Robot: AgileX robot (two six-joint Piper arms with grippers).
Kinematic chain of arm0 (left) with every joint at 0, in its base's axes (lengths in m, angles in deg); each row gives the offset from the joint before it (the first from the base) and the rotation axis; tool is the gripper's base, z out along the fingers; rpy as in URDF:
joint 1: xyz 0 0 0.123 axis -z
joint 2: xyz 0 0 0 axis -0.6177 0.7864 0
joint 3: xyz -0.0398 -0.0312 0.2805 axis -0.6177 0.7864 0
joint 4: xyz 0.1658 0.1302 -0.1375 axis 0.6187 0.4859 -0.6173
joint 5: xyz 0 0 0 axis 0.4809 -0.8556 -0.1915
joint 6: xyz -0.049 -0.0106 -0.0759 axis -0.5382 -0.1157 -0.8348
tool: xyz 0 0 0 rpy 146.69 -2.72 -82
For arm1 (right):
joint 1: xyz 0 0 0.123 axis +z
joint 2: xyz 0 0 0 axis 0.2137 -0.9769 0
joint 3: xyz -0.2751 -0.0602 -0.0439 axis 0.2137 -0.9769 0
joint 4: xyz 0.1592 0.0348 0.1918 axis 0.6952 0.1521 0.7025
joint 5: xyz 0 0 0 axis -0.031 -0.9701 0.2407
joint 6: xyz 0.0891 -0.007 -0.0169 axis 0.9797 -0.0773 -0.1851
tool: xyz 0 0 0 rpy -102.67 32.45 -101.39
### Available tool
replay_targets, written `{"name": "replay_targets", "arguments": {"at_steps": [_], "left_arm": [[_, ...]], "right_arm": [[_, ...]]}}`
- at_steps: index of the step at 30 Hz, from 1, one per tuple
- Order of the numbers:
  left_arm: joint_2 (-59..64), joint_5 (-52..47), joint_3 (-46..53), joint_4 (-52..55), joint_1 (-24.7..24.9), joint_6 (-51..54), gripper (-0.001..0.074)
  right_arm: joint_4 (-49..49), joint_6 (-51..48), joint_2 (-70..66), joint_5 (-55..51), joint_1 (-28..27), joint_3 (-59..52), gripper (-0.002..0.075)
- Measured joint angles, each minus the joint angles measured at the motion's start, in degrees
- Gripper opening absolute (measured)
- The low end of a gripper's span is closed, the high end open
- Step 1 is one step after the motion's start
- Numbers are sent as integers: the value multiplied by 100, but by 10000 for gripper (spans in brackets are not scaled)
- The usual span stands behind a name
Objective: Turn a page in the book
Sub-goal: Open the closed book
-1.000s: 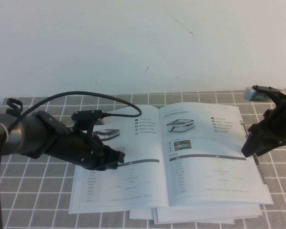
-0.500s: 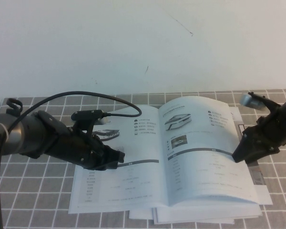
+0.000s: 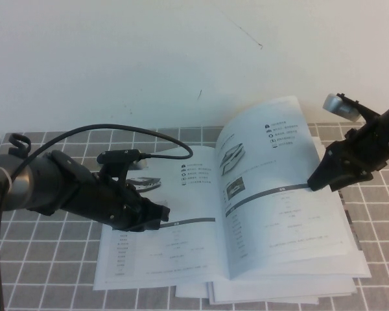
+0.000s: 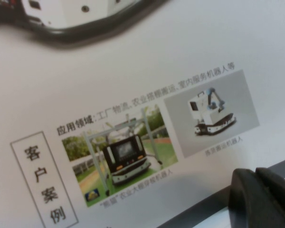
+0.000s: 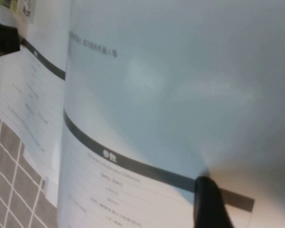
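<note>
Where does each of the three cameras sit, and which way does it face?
High view: raised on the robot's side, angled down at the book; left gripper on the left-hand sheet, right gripper at the lifted page.
Left wrist view: close above the left-hand sheet's vehicle photos; the left gripper's dark tip shows at the frame edge.
Right wrist view: close on the curling page, one right fingertip on its grey bar.
Shared: high and right wrist views both show the lifted page.
</note>
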Motion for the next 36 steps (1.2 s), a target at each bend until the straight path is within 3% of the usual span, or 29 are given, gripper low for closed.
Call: {"name": "replay_targets", "arguments": {"at_steps": [36], "left_arm": [[0,-11,0,0,0,0,-3]], "right_arm": [[-362,612,592,-129,92,321,332]]}}
